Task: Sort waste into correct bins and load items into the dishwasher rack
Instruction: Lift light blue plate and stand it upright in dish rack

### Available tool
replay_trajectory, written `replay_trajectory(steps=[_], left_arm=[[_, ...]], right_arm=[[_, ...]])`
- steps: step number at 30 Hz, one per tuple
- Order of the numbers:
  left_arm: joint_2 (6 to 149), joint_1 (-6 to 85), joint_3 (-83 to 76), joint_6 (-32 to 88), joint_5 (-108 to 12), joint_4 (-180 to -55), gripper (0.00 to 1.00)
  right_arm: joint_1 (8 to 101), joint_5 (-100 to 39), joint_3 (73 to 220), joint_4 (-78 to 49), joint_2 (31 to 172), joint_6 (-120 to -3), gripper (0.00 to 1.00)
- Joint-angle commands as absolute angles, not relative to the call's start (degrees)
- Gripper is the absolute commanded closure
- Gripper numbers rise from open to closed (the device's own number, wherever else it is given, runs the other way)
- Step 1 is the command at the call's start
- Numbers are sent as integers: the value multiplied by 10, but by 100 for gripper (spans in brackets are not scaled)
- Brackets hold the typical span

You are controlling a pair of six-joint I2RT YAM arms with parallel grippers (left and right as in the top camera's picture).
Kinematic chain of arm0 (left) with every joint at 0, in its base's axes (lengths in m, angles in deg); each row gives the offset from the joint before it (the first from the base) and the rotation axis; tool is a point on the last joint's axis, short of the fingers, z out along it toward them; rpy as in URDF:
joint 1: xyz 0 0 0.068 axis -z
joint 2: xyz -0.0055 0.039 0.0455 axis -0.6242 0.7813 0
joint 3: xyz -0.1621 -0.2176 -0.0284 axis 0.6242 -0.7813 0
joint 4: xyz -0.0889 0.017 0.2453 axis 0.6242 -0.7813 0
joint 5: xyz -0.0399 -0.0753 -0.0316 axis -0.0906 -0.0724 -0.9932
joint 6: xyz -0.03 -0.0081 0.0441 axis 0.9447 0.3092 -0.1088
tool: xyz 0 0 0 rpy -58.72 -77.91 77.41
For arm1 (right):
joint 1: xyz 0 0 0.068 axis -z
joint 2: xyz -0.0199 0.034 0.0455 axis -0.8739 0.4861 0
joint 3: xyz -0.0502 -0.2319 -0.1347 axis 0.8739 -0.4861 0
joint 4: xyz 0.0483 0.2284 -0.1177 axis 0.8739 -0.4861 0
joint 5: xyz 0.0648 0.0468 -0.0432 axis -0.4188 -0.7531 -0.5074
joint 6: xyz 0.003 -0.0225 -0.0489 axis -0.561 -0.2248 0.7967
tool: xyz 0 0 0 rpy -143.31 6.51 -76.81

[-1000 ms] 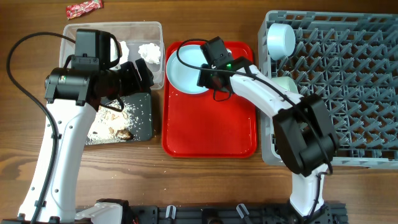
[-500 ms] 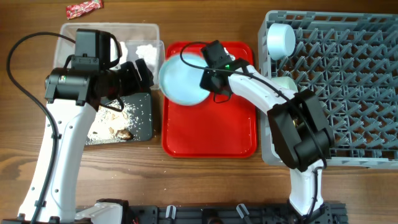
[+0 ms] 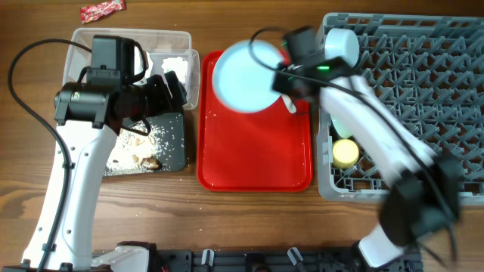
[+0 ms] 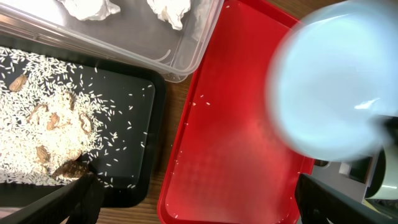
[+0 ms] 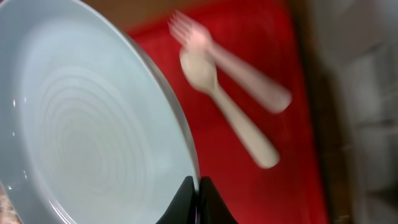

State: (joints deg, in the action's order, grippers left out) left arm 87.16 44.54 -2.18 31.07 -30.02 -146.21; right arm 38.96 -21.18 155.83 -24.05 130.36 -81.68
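Plate [image 3: 246, 75] lifted rightward — right end effector [image 5: 198, 190] clenched on rim | left end effector [image 4: 202, 199] spread

The right gripper [image 3: 281, 81] grips the right edge of the pale blue plate [image 3: 242, 75], blurred, over the far end of the red tray [image 3: 257, 162]. A yellow cup [image 3: 345, 153] sits in the dishwasher rack [image 3: 423, 113], near its near-left corner. A red wrapper [image 3: 101, 10] lies on the table [image 3: 227, 219] beyond the clear tub [image 3: 181, 38].

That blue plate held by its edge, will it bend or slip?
Probably stiff: the plate shows no sag though pinched at the rim alone. Its smooth glaze looks slippery, so the right gripper may let it swing or slide.
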Motion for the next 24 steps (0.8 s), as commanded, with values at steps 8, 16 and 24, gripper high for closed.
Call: replay_trajectory(steps=[8, 16, 24], left_arm=[[870, 442, -16, 308, -297, -1460, 0], [870, 442, -16, 308, -297, -1460, 0], [870, 442, -16, 308, -297, -1460, 0]], right_arm=[[418, 276, 1560, -267, 1015, -618, 96], [448, 455, 1560, -255, 1054, -357, 96], [516, 445, 1560, -197, 1169, -270, 96]])
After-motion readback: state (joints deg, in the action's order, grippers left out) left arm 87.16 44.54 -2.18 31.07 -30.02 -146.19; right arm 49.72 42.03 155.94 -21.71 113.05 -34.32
